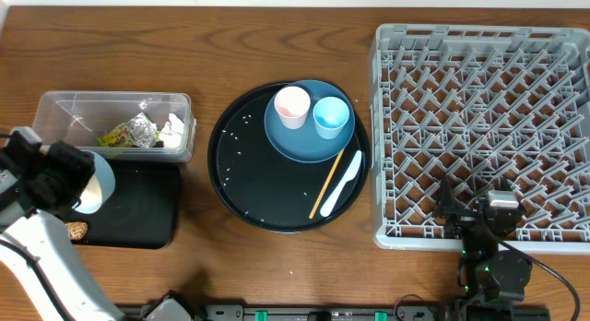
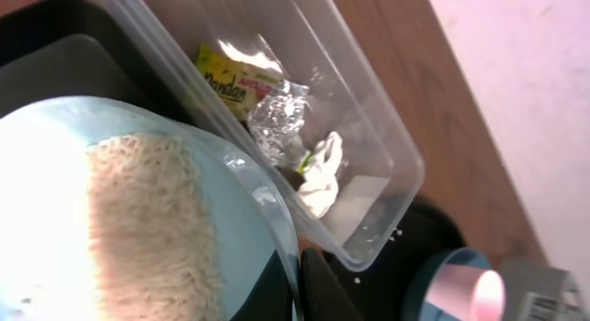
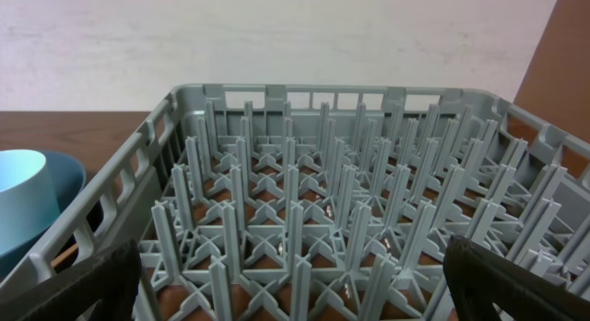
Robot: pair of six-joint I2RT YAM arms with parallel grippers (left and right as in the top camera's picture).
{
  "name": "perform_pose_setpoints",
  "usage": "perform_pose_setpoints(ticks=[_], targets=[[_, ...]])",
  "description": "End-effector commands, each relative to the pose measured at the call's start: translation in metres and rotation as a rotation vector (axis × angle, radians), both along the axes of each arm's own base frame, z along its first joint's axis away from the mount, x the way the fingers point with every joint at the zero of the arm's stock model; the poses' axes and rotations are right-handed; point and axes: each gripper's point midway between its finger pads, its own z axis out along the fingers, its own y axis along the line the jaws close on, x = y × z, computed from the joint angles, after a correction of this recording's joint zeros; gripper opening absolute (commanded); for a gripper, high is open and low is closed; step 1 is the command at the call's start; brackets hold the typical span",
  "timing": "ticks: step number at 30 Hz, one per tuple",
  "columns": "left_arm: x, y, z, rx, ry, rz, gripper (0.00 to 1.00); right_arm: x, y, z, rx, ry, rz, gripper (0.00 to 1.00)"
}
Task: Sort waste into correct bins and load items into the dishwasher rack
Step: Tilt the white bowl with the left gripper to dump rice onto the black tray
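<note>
Sorting looks mostly done; loading has not begun. The clear rectangular plastic tub [image 1: 115, 95], well left of the large round black tray [image 1: 244, 178], holds the crumpled silver foil ball [image 1: 141, 129], the yellow-green wrapper [image 1: 115, 135] and the crumpled white paper [image 1: 172, 130]. The shallow black rectangular tray [image 1: 143, 206], just left of the round tray, carries the small brown food lump [image 1: 78, 231].

The left gripper [image 1: 72, 173] is clamped on the white bowl [image 2: 138, 219], which is tipped on its side above that tray. Pale rice clings in a thick patch inside the bowl's smooth, bluish-white wall, so emptying it seems to be the step in hand.

On the round tray lie loose white rice grains [image 1: 241, 129], the thin wooden chopstick [image 1: 327, 183], the white plastic knife [image 1: 343, 183] and the dark blue round plate [image 1: 304, 148], which bears the pink cup [image 1: 292, 106] and the light blue cup [image 1: 331, 116]. Right of the round tray, the large square grey plastic grid crate [image 1: 378, 136] holds nothing. The right gripper [image 3: 295, 289] hangs at its near edge, fingers wide apart and empty.
</note>
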Motion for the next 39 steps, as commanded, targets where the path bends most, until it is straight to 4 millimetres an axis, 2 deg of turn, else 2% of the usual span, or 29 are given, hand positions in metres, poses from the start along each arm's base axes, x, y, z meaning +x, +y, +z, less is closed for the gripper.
perform_pose_setpoints(ticks=[1,7,9,13,18,23,28,32,36,39], targets=[[0.012,-0.004,0.007,-0.051,-0.067,-0.066,0.06,0.0,0.003,-0.001,-0.008,0.005,0.012,0.99],[0.024,-0.005,-0.006,-0.061,-0.093,-0.165,0.06,0.0,0.003,-0.001,-0.008,0.005,0.012,0.99],[0.029,-0.009,-0.002,-0.083,-0.141,-0.209,0.06,0.0,0.003,-0.001,-0.008,0.005,0.012,0.99],[0.035,-0.011,0.017,-0.168,-0.287,-0.267,0.06,0.0,0.003,-0.001,-0.008,0.005,0.012,0.99],[0.022,-0.001,0.025,-0.235,-0.348,-0.235,0.06,0.0,0.003,-0.001,-0.008,0.005,0.012,0.99],[0.008,0.004,0.013,-0.297,-0.336,-0.179,0.06,0.0,0.003,-0.001,-0.008,0.005,0.012,0.99],[-0.003,0.005,0.013,-0.302,-0.419,-0.207,0.06,0.0,0.003,-0.001,-0.008,0.005,0.012,0.99],[-0.014,0.008,0.0,-0.297,-0.424,-0.186,0.07,0.0,0.003,-0.001,-0.008,0.005,0.012,0.99],[-0.021,0.002,-0.003,-0.294,-0.52,-0.223,0.06,0.0,0.003,-0.001,-0.008,0.005,0.012,0.99],[-0.027,0.006,-0.004,-0.299,-0.556,-0.205,0.06,0.0,0.003,-0.001,-0.008,0.005,0.012,0.99]])
